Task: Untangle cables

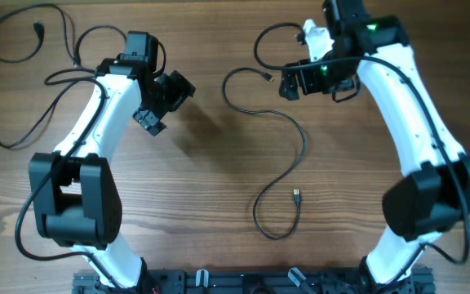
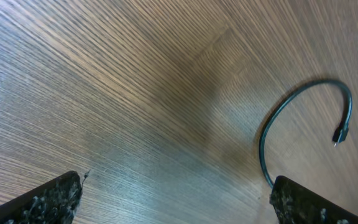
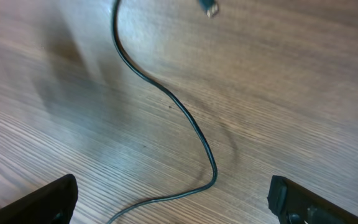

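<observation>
With the left claw (image 2: pixel 178 200) and right claw (image 3: pixel 174 200) both wide and empty either side of the middle cable (image 1: pixel 303 145), we judged it freed, so next we needed to reach for it with the right claw.

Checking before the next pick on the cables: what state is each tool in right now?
Left tool: open, holding nothing.
Right tool: open, holding nothing; a thin black cable lies on the table below it.
</observation>
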`<action>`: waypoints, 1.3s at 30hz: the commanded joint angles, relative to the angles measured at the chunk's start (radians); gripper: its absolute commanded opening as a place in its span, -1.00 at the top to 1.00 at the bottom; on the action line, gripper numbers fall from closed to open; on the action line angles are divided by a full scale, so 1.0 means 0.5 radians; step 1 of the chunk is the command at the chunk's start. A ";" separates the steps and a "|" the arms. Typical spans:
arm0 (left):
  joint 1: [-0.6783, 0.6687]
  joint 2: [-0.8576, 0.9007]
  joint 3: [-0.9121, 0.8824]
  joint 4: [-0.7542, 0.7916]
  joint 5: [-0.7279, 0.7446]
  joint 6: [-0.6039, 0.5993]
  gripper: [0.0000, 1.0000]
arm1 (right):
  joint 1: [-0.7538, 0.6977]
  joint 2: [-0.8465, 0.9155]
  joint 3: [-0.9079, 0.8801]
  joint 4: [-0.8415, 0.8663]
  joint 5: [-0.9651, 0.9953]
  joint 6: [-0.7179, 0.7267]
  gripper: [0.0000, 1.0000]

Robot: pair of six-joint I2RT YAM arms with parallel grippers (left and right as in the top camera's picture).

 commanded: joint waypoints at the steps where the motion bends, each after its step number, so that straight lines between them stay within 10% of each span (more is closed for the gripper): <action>1: 0.006 0.014 -0.017 -0.007 0.032 0.101 -1.00 | 0.016 0.137 -0.003 -0.071 0.184 -0.071 -1.00; 21: 0.006 0.014 -0.017 0.014 0.032 0.101 -1.00 | 0.248 0.341 -0.485 0.336 0.328 -0.224 -0.86; 23: 0.006 0.014 -0.017 0.014 0.032 0.101 -1.00 | 0.247 0.341 -0.540 0.439 0.351 -0.202 -0.67; 30: 0.006 0.014 -0.017 0.022 0.032 0.100 -1.00 | 0.248 0.340 -0.575 0.419 0.237 -0.072 0.91; 39: -0.013 0.014 -0.017 0.061 0.440 0.358 -1.00 | 0.247 0.245 -0.001 0.000 -0.388 -0.043 0.92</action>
